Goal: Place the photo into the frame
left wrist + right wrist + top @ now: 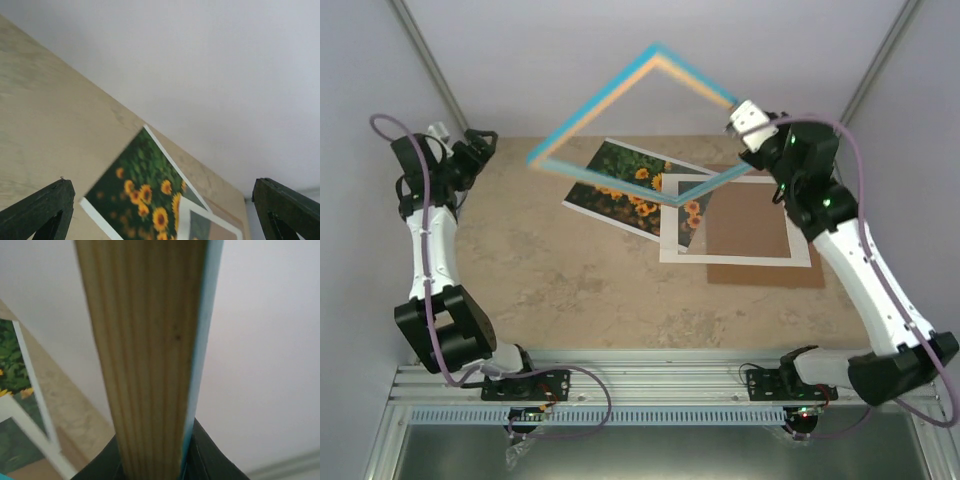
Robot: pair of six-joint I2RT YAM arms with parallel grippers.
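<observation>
At the far left corner of the worktop (570, 290), the left gripper (478, 143) hangs well above the surface with its jaws spread wide and nothing between them. In its wrist view, the dark fingers (45, 210) stand far apart at the bottom corners, with bare worktop and the wall beyond.

Moving right, the photo (630, 185) lies flat on the worktop near the middle of the far edge. It is turned at an angle to that edge, flowers facing up. Its near right corner is tucked under the white mat (740, 257), and a bit of flower shows through the mat's opening. The mat lies square on the brown backing board (750, 235), which sits toward the far right corner of the worktop and pokes out past the mat on its near and right sides.

The frame (610, 92) is up in the air over the photo and mat, touching neither. It is tipped steeply and turned like a diamond, with its blue face and pale wood edge both showing.

The right gripper (748, 120) is clamped on the frame's right-hand rail, close to the corner, and carries it alone. From that wrist, the wooden edge (150, 365) rises straight out from between the fingers (210, 460), a thin blue strip along one side.
</observation>
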